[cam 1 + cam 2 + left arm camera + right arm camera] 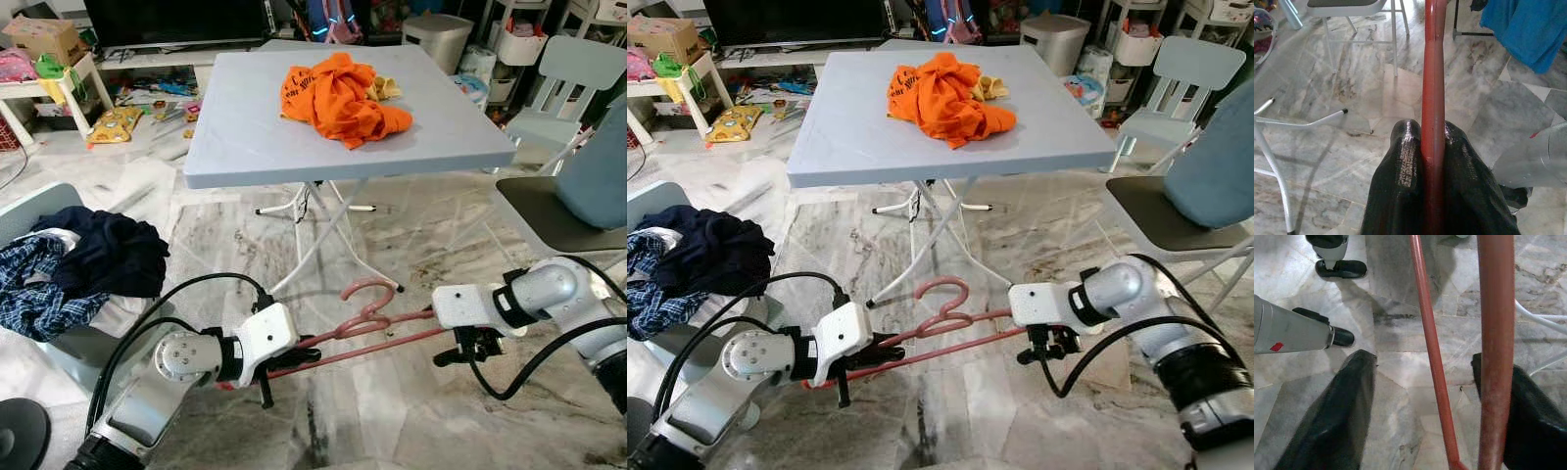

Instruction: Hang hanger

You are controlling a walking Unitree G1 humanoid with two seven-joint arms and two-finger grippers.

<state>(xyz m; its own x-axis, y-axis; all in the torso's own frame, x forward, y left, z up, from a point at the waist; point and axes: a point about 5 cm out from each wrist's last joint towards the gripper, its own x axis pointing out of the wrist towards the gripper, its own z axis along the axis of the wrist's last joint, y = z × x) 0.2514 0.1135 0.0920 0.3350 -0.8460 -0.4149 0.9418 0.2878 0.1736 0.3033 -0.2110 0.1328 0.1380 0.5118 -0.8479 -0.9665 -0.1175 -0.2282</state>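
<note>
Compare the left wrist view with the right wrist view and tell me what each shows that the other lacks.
Left wrist view: the left gripper shut on the red hanger, its fingers pressed against the bar, with a blue cloth and chair legs beyond.

Right wrist view: the right gripper open, fingers spread with two bars of the hanger between them, one lying against the finger on one side, and the legs of the robot's stand nearby.

Both: the hanger held above the marble floor.

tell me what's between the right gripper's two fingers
In the right wrist view, the red hanger runs through the open right gripper: its thick bar beside one finger, its thin bar mid-gap. Marble floor lies beneath.
</note>
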